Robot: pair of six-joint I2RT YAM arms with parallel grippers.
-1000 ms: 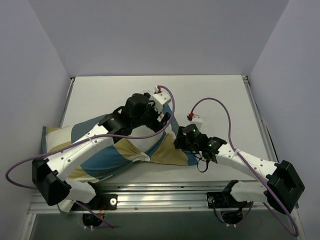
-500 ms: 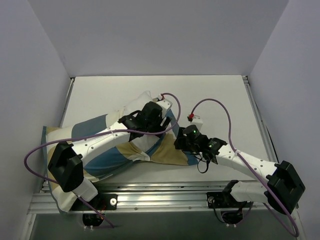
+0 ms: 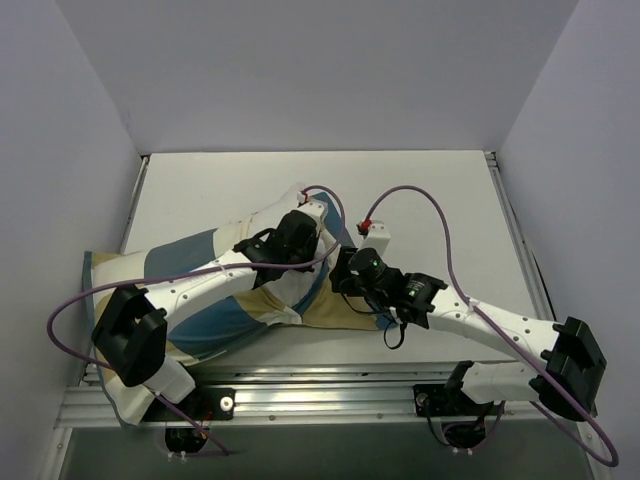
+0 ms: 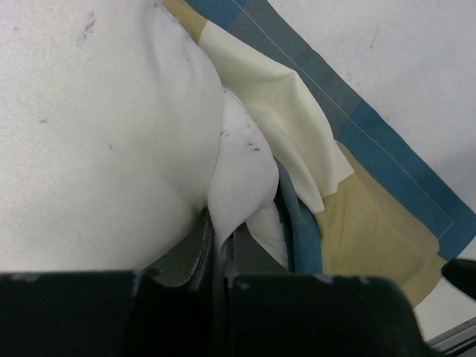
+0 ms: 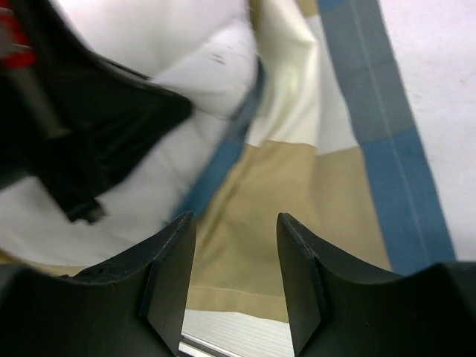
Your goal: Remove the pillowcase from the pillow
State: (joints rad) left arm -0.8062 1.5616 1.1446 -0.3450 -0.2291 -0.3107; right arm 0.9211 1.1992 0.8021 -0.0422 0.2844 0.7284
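Since a moment before, our right gripper [image 3: 347, 268] had slid left toward the left gripper [image 4: 216, 249], and it hung partly open over a tan block of the pillowcase [image 5: 327, 193], holding nothing. Our left gripper was pinched tight on a fold of the white pillow [image 4: 97, 134] bulging from the cover's mouth. Our left arm [image 3: 200, 280] and right arm [image 3: 490, 322] stretched forward and inward, almost meeting.

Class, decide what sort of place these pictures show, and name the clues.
Probably a robotics lab test cell, not a bedroom: plain walls box in a white table, and the left arm and right arm are mounted on a metal rail.
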